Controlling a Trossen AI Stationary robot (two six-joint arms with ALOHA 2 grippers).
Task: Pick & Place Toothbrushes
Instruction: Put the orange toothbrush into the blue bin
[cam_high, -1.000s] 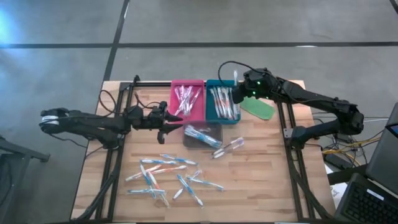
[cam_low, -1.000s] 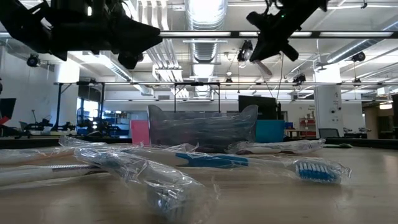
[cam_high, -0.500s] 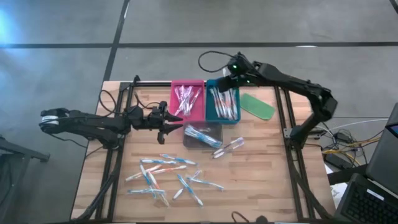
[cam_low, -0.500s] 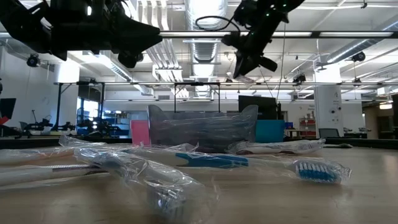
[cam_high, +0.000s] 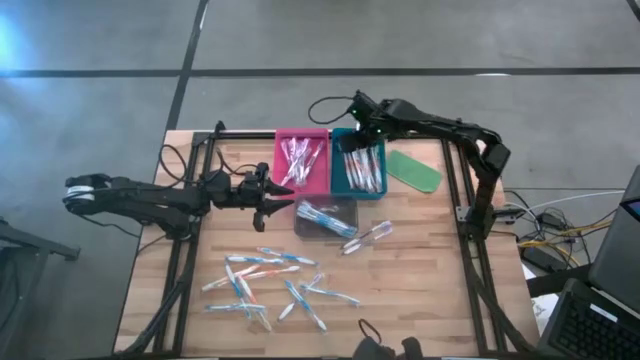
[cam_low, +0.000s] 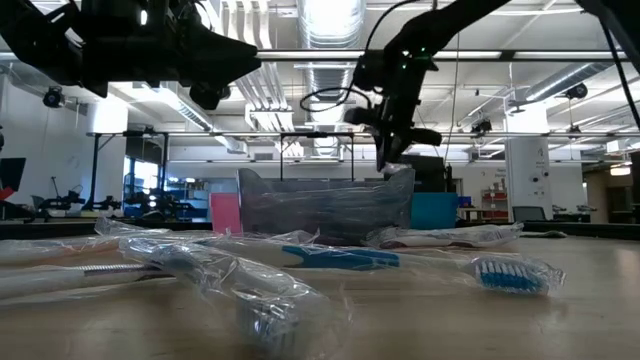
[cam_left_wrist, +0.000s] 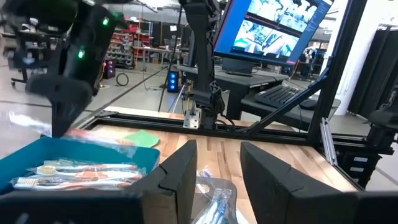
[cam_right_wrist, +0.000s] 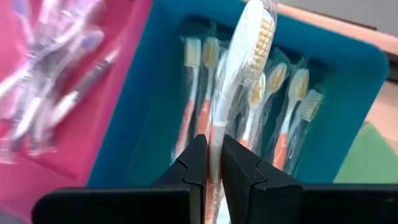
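hovering over the teal tray (cam_right_wrist: 348, 68), right end effector (cam_right_wrist: 214, 163) pinches a wrapped toothbrush (cam_right_wrist: 239, 68); pink tray (cam_right_wrist: 68, 162) adjoins.

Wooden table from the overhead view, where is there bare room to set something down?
The table is bare along its right side, below the green piece, and in the left back corner beside the pink tray. It is crowded mid-front, where loose toothbrushes lie scattered, and around the clear bin.

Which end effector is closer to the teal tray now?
The right end effector: it hangs directly above the teal tray, shut on a wrapped toothbrush. The left end effector waits beyond the pink tray, beside the clear bin.
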